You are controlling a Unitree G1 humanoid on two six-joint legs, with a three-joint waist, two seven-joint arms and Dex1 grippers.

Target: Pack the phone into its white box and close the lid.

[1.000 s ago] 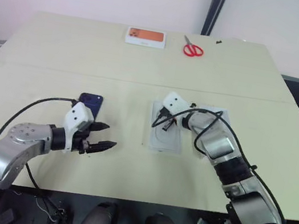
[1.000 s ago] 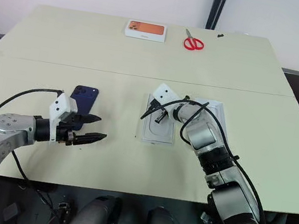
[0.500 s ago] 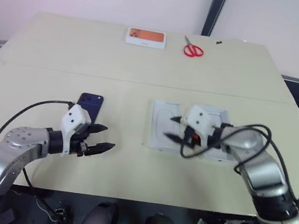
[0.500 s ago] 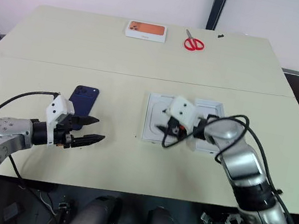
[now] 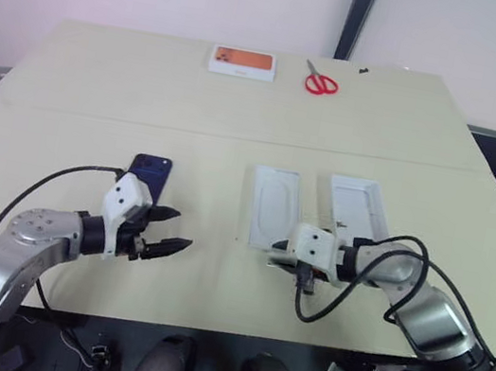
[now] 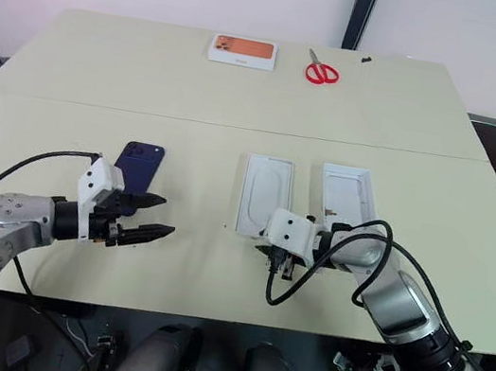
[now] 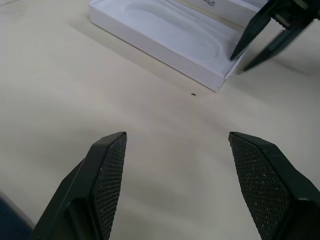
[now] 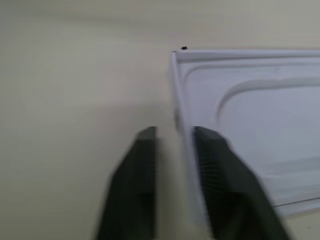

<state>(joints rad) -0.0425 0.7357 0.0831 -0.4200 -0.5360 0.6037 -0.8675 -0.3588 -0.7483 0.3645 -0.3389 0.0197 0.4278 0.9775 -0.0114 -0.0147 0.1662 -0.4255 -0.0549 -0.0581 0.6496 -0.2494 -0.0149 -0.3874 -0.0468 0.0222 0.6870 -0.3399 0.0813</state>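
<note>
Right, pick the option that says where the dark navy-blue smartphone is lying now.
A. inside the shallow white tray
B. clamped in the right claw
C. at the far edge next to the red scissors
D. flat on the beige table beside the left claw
D: the dark navy-blue smartphone lies flat on the beige table just beyond the open left claw, held by nothing.

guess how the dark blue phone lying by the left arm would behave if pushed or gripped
The dark navy-blue slab phone lies flat on the smooth beige table, so a push would likely slide it, not tip it. It looks rigid. Its low profile probably makes gripping from above awkward.
</note>
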